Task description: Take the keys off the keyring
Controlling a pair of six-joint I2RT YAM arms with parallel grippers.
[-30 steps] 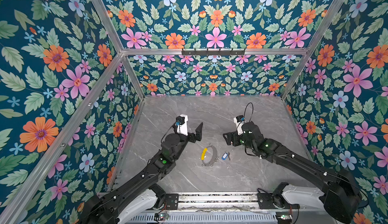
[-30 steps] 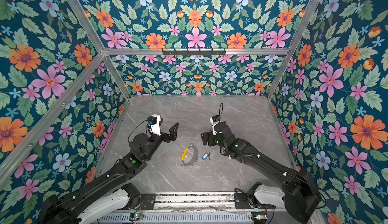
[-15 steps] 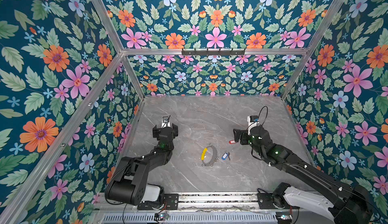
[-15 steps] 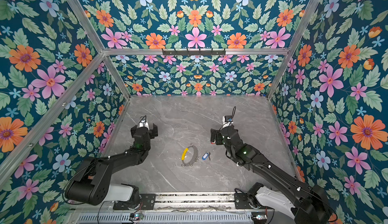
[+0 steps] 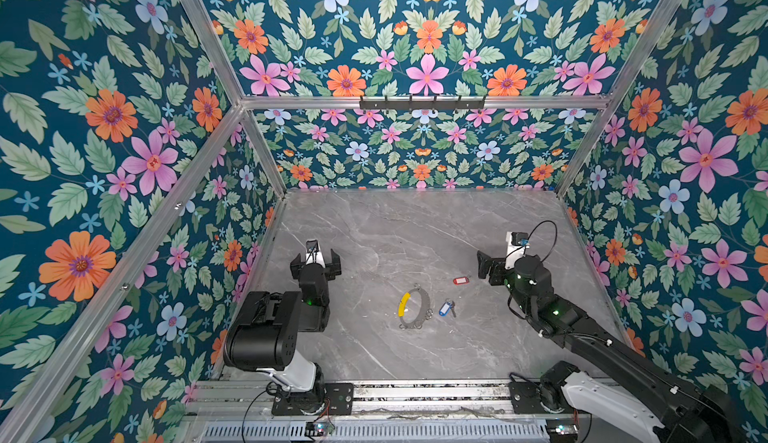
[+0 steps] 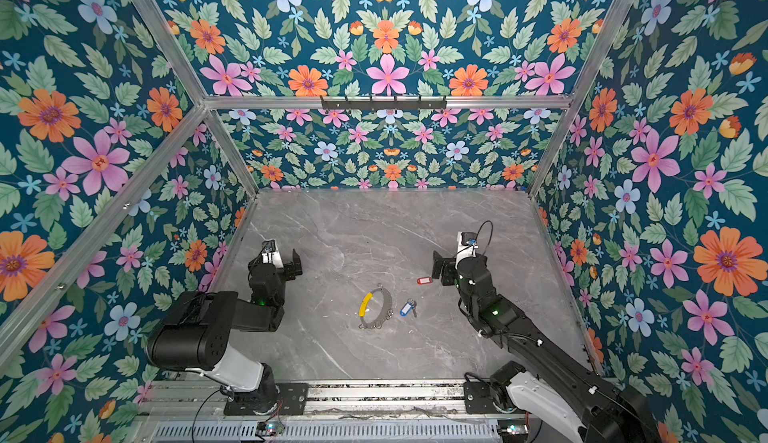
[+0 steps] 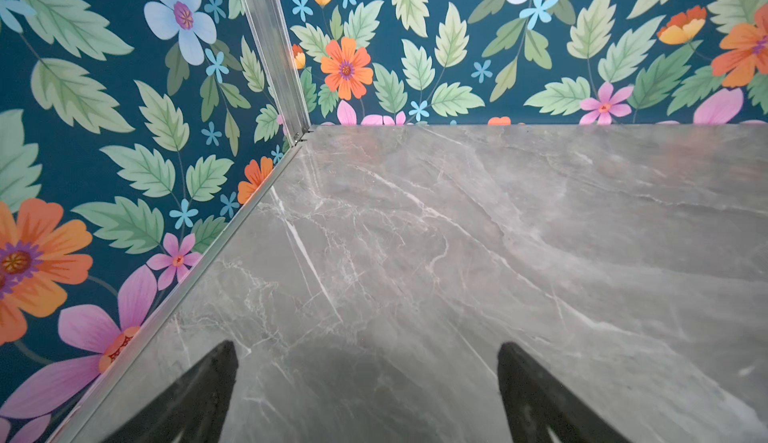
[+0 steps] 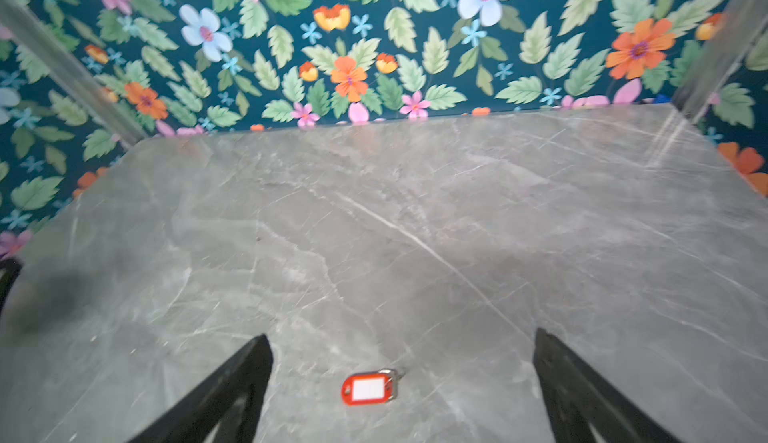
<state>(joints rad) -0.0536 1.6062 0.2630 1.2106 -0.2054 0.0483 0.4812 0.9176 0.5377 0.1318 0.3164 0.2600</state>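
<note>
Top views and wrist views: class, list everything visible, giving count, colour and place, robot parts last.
keyring: one, silver with yellow sleeve, table centre
blue-tagged key: one, silver and blue, just right of keyring
red-tagged key: one, red tag, on table behind blue-tagged key
table: one, grey marble, under everything
walls: three, dark-blue floral, around table
hook rail: one, black, back frame
left gripper: one, black, open, left side
right gripper: one, black, open, right side
</note>
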